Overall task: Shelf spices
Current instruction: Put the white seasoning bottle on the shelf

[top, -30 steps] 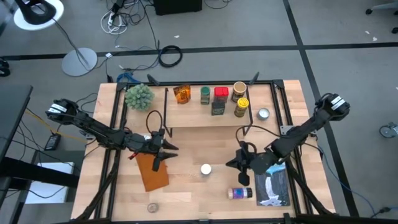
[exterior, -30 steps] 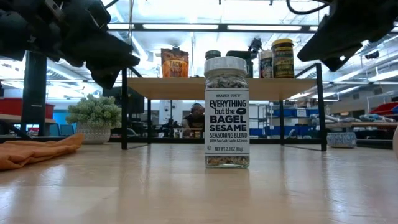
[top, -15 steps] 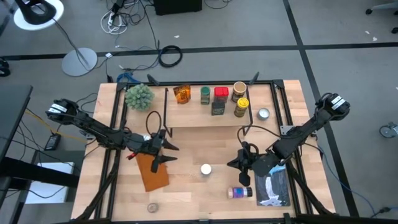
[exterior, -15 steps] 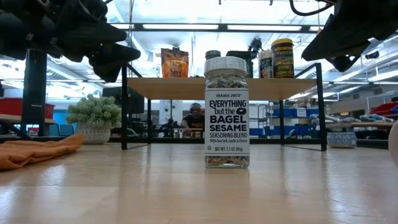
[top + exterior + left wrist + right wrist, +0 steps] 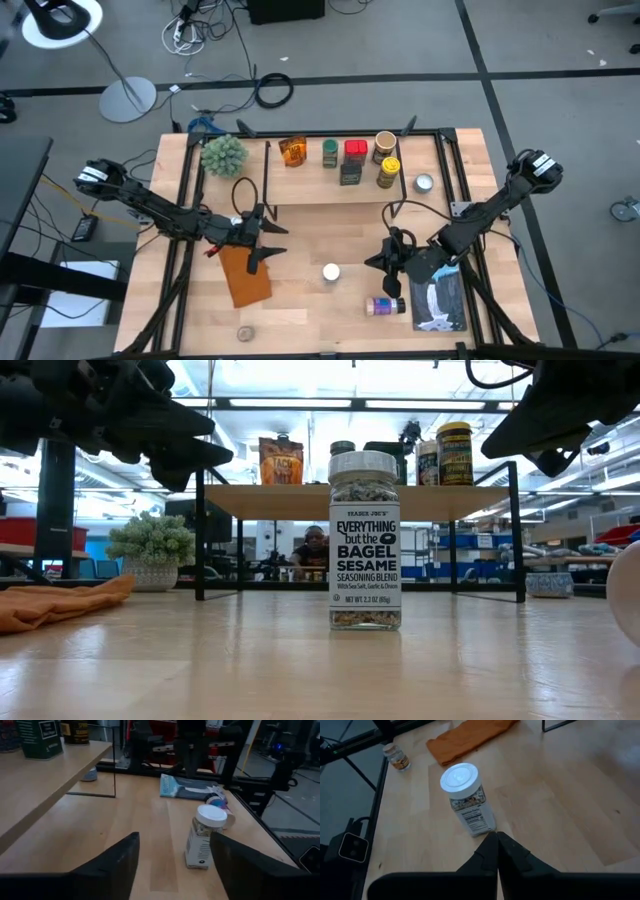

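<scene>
A white-lidded sesame seasoning jar [image 5: 330,271] [image 5: 365,540] stands upright on its base on the table, between my two grippers. To the jar's left, my left gripper [image 5: 268,241] [image 5: 172,865] hovers open above the table, pointing at the jar [image 5: 205,837]. On the jar's right, my right gripper [image 5: 383,270] [image 5: 496,847] hangs shut and touches nothing, slanting down toward the jar [image 5: 467,800]. Several spices stand on the shelf [image 5: 310,190]. Another jar [image 5: 385,307] lies on its side near the front.
An orange cloth [image 5: 245,277] lies under my left gripper. A blue-and-white book [image 5: 440,300] lies by the right rail, a small round tin [image 5: 424,183] beside the shelf, a small jar [image 5: 244,333] at the near edge and a potted plant [image 5: 223,153] at the far left.
My left gripper has opened wider while staying in place. The jar lying on its side has rolled a little toward the far edge. The standing seasoning jar has kept still.
</scene>
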